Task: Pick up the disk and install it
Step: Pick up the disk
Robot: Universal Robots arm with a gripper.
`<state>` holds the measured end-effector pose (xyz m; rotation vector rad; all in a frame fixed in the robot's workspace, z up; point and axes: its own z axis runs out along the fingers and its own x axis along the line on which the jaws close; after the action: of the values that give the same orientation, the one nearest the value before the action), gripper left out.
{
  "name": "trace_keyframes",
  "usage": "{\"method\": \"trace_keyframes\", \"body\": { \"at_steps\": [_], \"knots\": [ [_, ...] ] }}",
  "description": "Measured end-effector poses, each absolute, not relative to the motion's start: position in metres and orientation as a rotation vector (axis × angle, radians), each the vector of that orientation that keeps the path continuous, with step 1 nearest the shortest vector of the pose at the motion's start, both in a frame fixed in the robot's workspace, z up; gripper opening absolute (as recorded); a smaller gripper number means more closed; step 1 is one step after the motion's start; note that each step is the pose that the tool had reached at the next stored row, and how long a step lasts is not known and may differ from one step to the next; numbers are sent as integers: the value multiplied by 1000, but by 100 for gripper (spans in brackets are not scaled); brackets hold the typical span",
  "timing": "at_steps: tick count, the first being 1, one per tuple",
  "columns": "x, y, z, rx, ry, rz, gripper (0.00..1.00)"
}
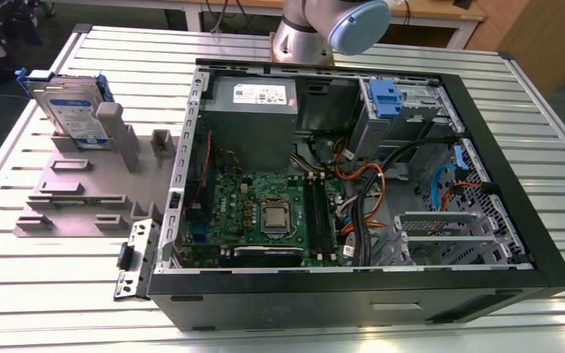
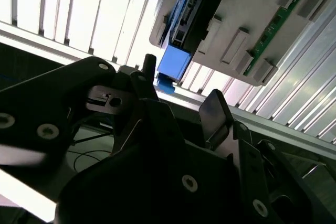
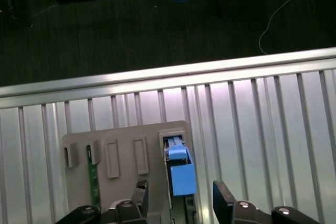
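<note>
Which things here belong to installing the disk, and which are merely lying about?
Belonging: disk, upright in the grey holder; open computer case; gripper, jaws open, aimed at the disk.
Lying about: power-supply box; motherboard; orange cables.

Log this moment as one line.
gripper: open, above disk, not touching | disk: upright in grey holder, not yet picked

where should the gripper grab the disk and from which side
Grip its top blue-framed edge, fingers across the two broad faces, coming from above. The disk stands on edge in the grey holder, whose posts cover its lower part, leaving most of it free.
</note>
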<state>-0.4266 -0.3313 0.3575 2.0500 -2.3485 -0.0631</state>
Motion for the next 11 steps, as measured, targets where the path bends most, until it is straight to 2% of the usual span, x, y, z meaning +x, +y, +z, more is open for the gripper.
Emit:
{"method": "trace_keyframes", "body": {
  "at_steps": [11],
  "knots": [
    [-426,-333,341,2102,-2302,-60,60]
  ]
}}
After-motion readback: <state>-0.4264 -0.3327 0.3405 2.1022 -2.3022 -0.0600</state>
